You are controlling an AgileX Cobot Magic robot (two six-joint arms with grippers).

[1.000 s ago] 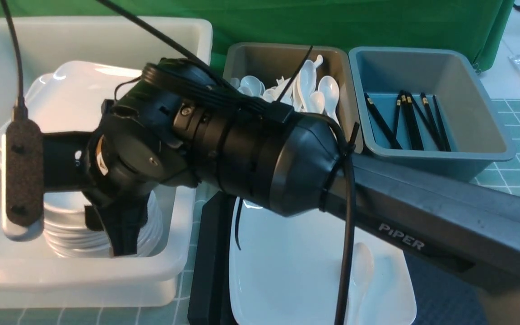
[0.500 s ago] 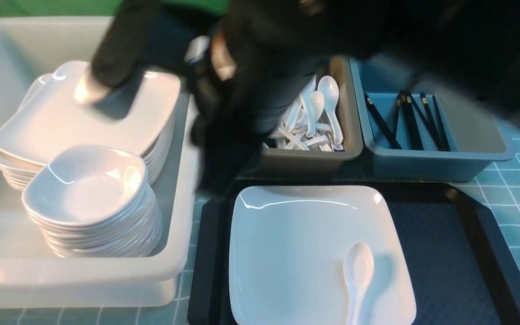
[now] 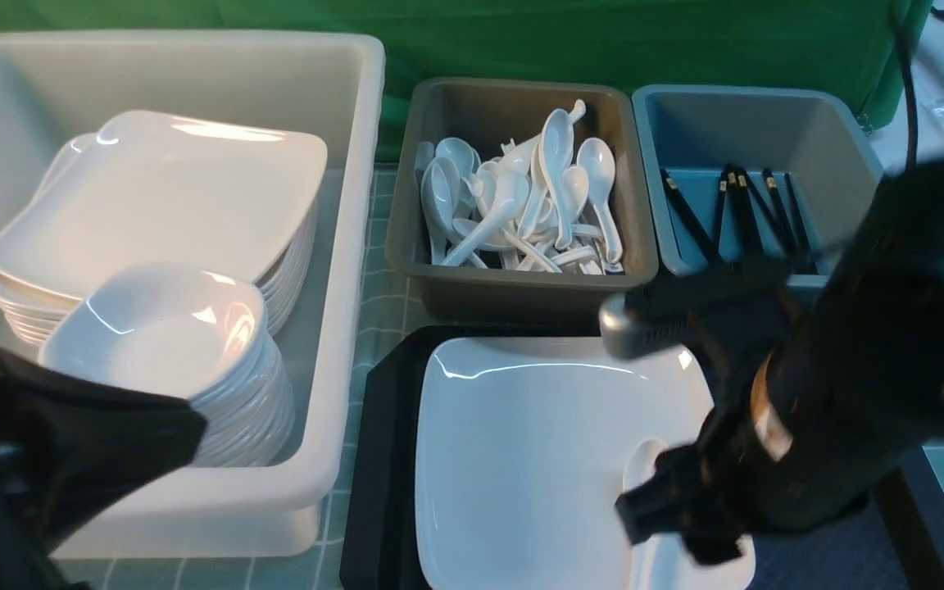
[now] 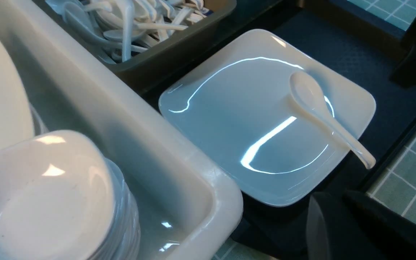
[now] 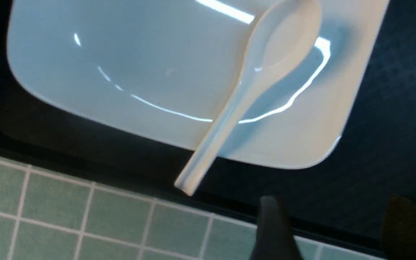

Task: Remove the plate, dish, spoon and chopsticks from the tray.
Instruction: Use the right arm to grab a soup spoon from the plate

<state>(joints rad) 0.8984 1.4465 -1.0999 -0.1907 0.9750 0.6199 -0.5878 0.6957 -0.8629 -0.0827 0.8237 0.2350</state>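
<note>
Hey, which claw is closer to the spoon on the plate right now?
Right. The right claw hovers just beyond the spoon handle's tip; the left claw is farther off, by the white bin.

The plate (image 3: pixel 521 442) and spoon (image 4: pixel 316 104) are gleaming glossy white (smooth as glazed ceramic), while the black plastic tray (image 4: pixel 341 50) is showing a finely textured, matt floor; the grey bin (image 3: pixel 521 295) is looking matt.

Spoon (image 4: pixel 330 121) lay on plate (image 3: pixel 521 442), plate on tray (image 3: pixel 378 459).
Tub (image 3: pixel 341 246) holding stacked plates (image 3: pixel 169 188) and dishes (image 3: pixel 161 336) sat left of tray; spoon bin (image 3: pixel 521 287) and chopstick bin (image 3: pixel 849 147) behind it.
</note>
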